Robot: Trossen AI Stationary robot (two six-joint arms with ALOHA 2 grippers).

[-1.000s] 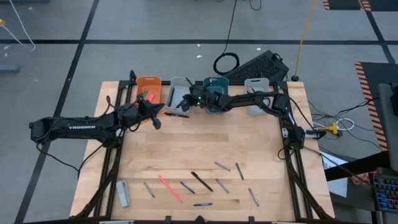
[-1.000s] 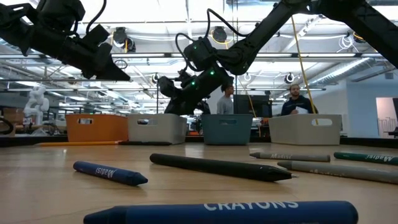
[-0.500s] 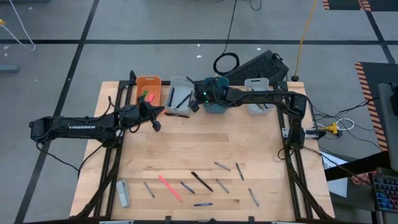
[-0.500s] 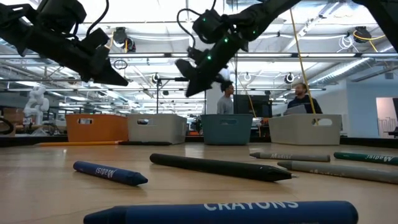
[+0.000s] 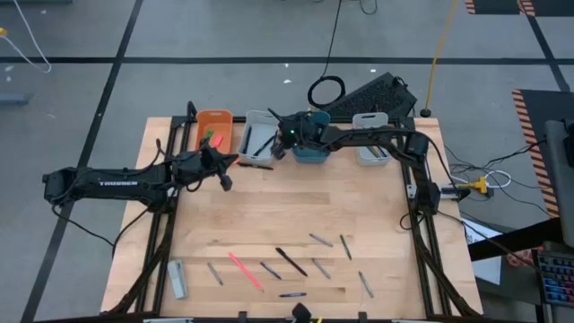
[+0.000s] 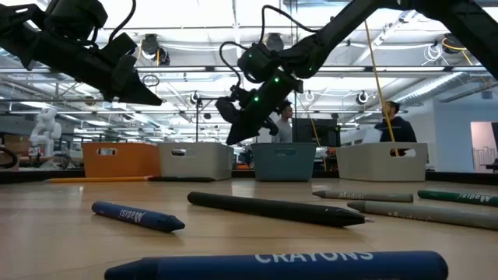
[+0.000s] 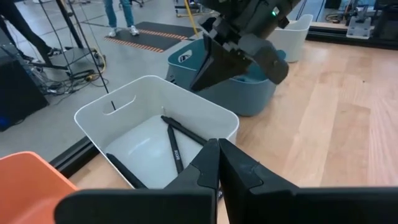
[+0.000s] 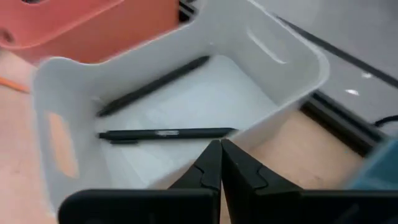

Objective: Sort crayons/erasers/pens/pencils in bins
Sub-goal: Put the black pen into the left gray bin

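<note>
Four bins (image 5: 213,128) along the tabletop's 12 o'clock edge — one orange, two pale, one teal; two arms, two grippers (image 5: 226,180).

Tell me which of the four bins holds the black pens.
The pale grey-white plastic bin second from the left, between the orange bin and the teal bin; black pens lie inside it.

A black box-like case is seen on the grey floor just beyond the table's far edge, at about one o'clock from the table's middle; a coiled black cable (image 5: 326,91) lies beside it, toward twelve o'clock; a yellow cord (image 5: 437,54) runs up the floor at about one o'clock; a yellow plug (image 5: 476,186) with loose wires is found off the table at three o'clock; two people (image 6: 393,124) are seen standing in the room beyond the table.
</note>
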